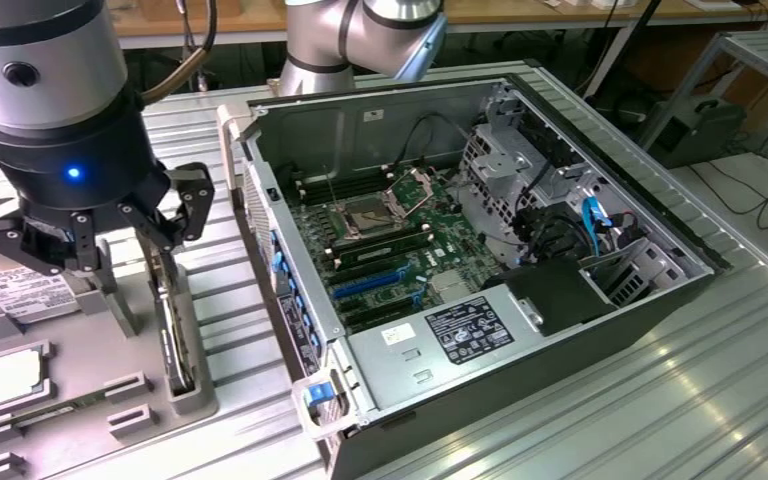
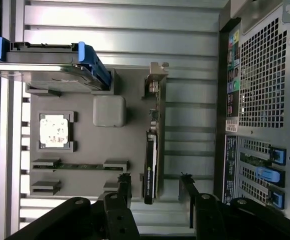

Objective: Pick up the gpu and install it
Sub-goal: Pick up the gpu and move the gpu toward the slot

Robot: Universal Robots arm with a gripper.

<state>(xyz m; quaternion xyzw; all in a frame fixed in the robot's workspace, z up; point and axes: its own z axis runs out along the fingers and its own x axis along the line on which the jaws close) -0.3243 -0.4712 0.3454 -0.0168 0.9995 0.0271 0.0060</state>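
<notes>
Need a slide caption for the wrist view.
Open gripper poised over the thin dark silver-bracketed gpu card, standing on edge in a grey moulded tray beside the perforated computer case.

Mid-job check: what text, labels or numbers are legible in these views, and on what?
Nothing can be read with certainty.
gpu: pale print along its edge, too blurred.
hard drive: white label, too small.
power supply: black and white labels, too small.
computer case rear: coloured stickers, blurred.
CPU chip: top markings washed out.
</notes>
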